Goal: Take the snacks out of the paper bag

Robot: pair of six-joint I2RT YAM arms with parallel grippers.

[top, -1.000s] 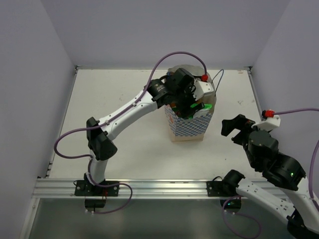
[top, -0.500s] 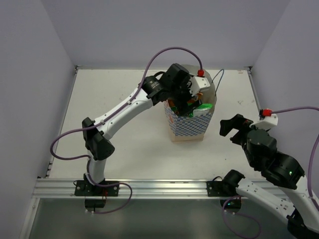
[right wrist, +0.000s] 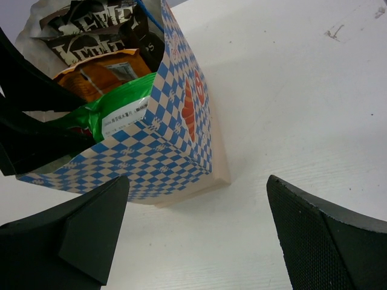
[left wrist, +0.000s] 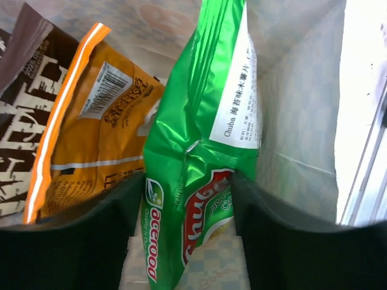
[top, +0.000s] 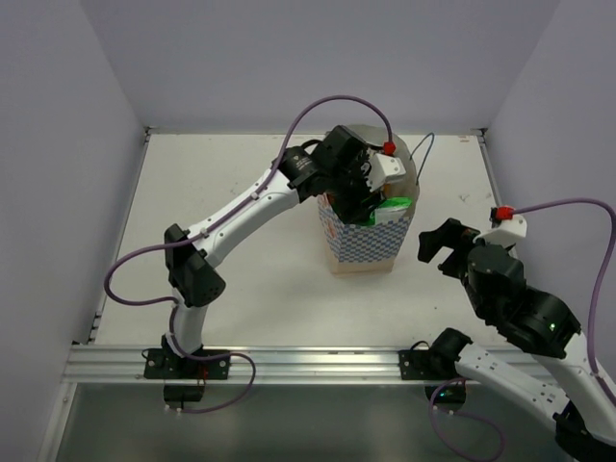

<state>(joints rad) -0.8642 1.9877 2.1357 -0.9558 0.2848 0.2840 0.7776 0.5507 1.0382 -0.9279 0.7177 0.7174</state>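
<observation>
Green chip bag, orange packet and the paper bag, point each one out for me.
green chip bag (left wrist: 199, 181), left wrist view, glossy crinkled middle
orange packet (left wrist: 103, 145), left wrist view, printed face
paper bag (right wrist: 151, 158), right wrist view, checkered outer wall

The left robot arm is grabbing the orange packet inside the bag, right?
Not quite. The jaws of the left arm are pinching the green packet, not the orange packet next to it. Both are inside the bag. The left wrist view shows this.

The paper bag is crowded by the left gripper (clamped on the green packet) and the orange packet; bare table is found around the bag.
</observation>
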